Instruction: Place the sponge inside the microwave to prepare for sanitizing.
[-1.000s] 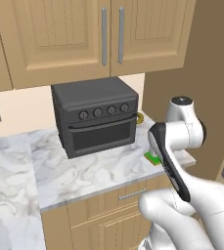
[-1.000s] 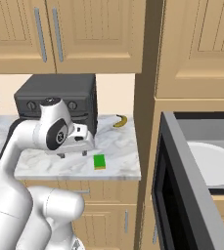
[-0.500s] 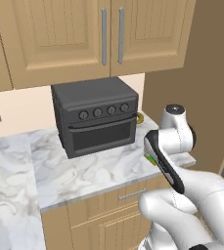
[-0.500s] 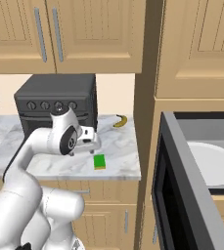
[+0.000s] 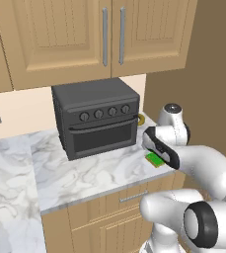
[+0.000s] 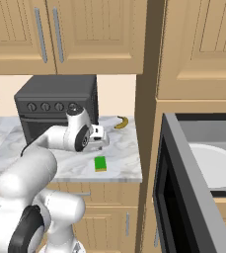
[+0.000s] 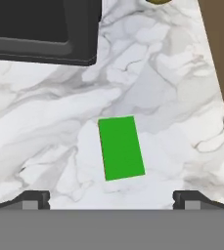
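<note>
Directly beneath the widely opened, empty claw (image 7: 111, 199), the small bright green rectangular sponge (image 7: 121, 147) is seen lying flat on the white marble counter (image 7: 172, 97) (near the black toaster oven (image 7: 40, 29)).

The arm (image 6: 45, 163) is built of smooth, rounded glossy white shells, fat and tube-like at lower left of the right base view. Dark grey rings mark its joints, with a round dark cap low at the shoulder. A black band (image 5: 160, 147) runs along the forearm at centre right of the left base view. The wrist ends in a grey disc.
</note>
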You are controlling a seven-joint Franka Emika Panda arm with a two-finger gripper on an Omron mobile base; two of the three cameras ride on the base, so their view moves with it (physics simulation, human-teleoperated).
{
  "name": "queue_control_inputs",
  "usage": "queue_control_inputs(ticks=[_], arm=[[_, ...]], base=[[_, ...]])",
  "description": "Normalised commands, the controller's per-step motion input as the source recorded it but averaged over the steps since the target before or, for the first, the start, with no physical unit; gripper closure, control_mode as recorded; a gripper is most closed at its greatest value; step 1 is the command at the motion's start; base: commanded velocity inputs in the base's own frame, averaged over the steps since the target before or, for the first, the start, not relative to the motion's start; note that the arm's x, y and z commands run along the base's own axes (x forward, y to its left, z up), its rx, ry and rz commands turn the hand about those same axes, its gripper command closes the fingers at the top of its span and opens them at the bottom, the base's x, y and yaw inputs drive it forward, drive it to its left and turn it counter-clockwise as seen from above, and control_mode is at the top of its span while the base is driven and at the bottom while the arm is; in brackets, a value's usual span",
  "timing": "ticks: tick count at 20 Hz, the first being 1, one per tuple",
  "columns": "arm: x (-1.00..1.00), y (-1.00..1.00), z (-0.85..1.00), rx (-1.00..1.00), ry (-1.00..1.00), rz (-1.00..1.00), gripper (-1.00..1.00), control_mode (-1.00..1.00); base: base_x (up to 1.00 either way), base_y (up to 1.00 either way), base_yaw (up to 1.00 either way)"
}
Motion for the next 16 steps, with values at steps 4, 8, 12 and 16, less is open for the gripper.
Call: queue_control_inputs(ticks=[4,8,12,16], arm=[[0.27,-0.21,-0.36,0.09,0.03,0.0,-1.0,-1.0],[0.21,-0.01,-0.3,0.01,0.0,0.0,-1.0,-1.0],[0.18,0.0,-0.41,0.0,0.0,0.0,-1.0,-1.0],[0.16,0.0,-0.48,0.0,0.0,0.0,-1.0,-1.0]], base=[[0.0,0.0,0.0],[0.0,0.0,0.0],[0.0,0.0,0.0],[0.0,0.0,0.0]])
